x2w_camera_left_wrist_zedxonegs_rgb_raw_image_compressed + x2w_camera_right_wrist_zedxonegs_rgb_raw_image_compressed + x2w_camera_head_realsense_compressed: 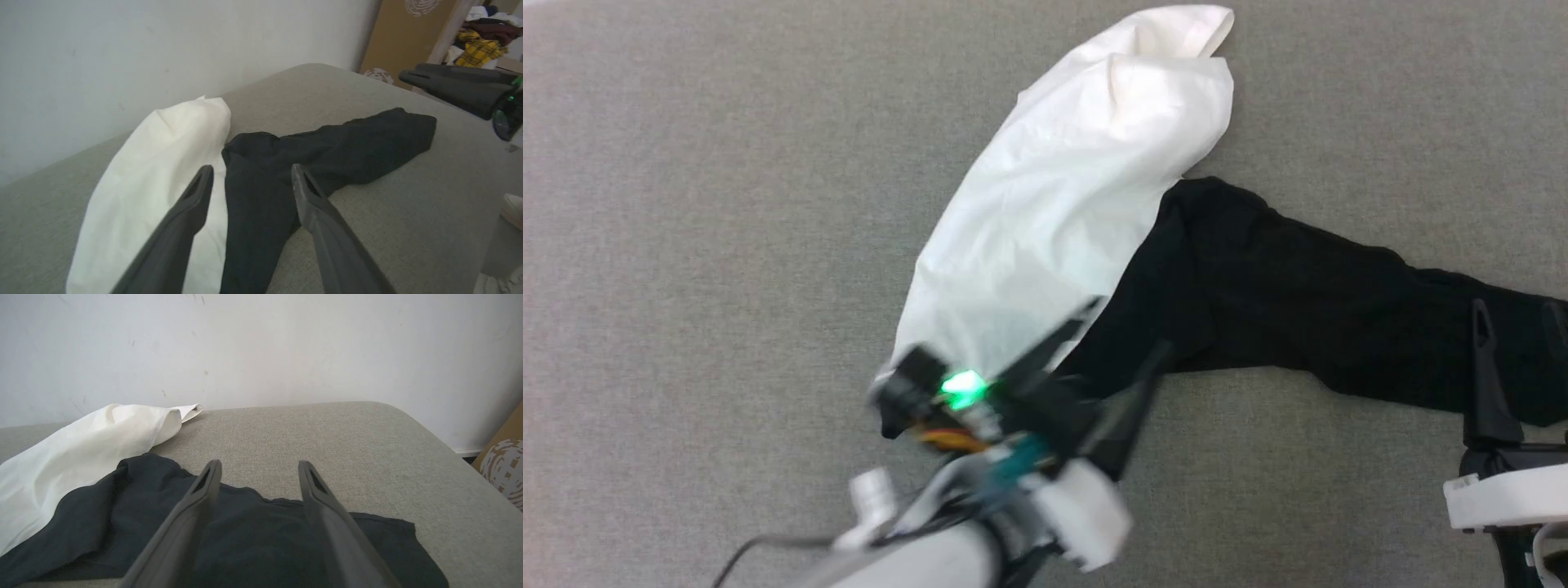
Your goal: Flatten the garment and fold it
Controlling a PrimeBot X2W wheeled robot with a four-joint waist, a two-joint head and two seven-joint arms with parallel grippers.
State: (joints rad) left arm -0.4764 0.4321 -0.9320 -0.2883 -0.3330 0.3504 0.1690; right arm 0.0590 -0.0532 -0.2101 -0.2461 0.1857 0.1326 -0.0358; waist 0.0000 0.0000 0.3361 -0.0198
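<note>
The garment (1062, 204) lies crumpled on the grey surface. Its white body runs diagonally from the far middle toward me, and one black sleeve (1339, 310) stretches out to the right. My left gripper (1129, 328) hovers open over the spot where white cloth meets black, holding nothing. In the left wrist view the left gripper (251, 168) points at the sleeve (347, 147) beside the white body (155, 171). My right gripper (1519, 314) stands open above the sleeve's far right end. From the right wrist, the right gripper (259, 463) is empty over black cloth (253, 522).
The grey upholstered surface (686, 245) spreads wide to the left and front. A white wall (286, 343) stands behind it. A cardboard box (404, 36) and a pile of clothes (482, 45) sit beyond the surface's rounded right edge.
</note>
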